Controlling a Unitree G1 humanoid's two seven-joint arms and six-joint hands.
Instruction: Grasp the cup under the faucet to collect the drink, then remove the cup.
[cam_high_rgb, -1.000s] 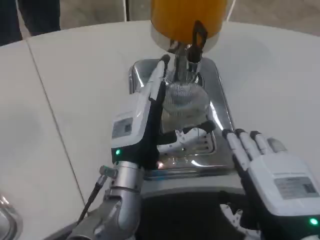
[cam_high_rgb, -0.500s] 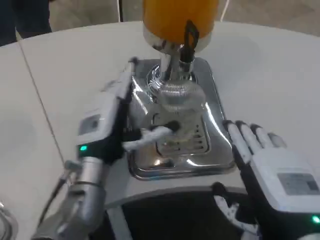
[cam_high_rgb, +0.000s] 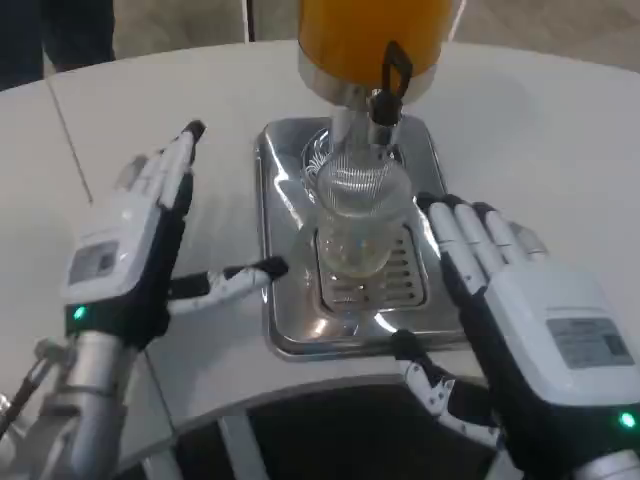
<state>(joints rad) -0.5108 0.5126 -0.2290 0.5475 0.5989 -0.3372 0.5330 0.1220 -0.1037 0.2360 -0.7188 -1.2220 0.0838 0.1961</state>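
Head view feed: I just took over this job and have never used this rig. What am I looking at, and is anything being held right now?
This picture comes from a camera on the robot's head or chest, looking down at a white table. The two white-backed shapes are the robot's own hands: the left hand on the picture's left, the right hand on the right. Between them, a clear cup stands on a shiny metal drip tray, beneath the faucet of an orange drink dispenser. Both hands are open, fingers apart, flanking the cup. Neither grips it, so nothing is held.
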